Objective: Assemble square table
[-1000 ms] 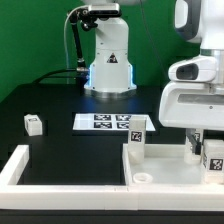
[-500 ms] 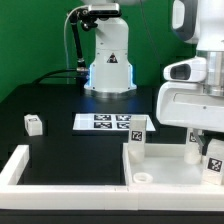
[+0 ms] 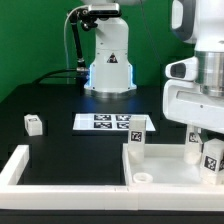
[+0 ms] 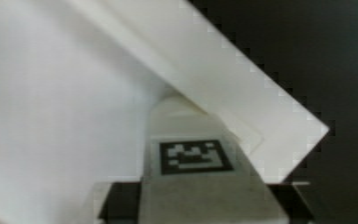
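The square table slab (image 3: pixel 170 172) lies at the exterior view's lower right; its white top and one corner fill the wrist view (image 4: pixel 87 90). A tagged leg block (image 3: pixel 138 136) stands on its far-left corner and another leg block (image 3: pixel 194 148) stands further right. My gripper (image 3: pixel 207 140) is over the slab's right part, shut on a third tagged leg block (image 3: pixel 212 158). In the wrist view this leg block (image 4: pixel 197 150) sits upright between my gripper's (image 4: pixel 197 200) dark fingers (image 4: pixel 126 200). A loose leg block (image 3: pixel 33 124) lies on the black table at the left.
The marker board (image 3: pixel 108 122) lies flat in the middle, before the robot base (image 3: pixel 108 60). Long white frame bars (image 3: pixel 16 166) run along the left and front edges of the black table (image 3: pixel 60 110).
My gripper with the held leg block has shifted slightly toward the exterior view's left over the slab. Nothing else has moved.
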Motion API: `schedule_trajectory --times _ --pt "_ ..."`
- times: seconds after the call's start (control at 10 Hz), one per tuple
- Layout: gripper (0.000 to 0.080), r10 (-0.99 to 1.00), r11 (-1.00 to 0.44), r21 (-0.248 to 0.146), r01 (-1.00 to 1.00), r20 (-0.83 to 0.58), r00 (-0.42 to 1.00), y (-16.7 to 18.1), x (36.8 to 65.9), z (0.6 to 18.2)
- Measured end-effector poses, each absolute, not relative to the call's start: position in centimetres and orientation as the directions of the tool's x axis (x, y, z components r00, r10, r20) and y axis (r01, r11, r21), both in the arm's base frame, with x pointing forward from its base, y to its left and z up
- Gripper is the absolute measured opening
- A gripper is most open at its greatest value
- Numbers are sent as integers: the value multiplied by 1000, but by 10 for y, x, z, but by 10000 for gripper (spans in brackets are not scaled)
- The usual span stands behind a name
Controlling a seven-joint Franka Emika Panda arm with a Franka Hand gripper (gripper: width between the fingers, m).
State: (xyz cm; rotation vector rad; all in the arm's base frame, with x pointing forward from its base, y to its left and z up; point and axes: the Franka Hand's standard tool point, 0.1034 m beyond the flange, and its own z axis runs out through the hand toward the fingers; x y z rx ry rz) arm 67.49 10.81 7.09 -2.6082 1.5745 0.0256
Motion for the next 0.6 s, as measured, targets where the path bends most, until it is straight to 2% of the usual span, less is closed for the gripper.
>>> schedule_trajectory --times 0.1,0.2,0.5,0.6 --pt "291 -958 -254 -61 -965 -124 259 109 676 71" --pt "291 -980 -105 -48 -993 -162 112 109 678 70" --pt "291 -984 65 -31 -997 -171 -59 108 679 69" --pt "291 -972 165 -17 -986 -173 -159 107 680 70"
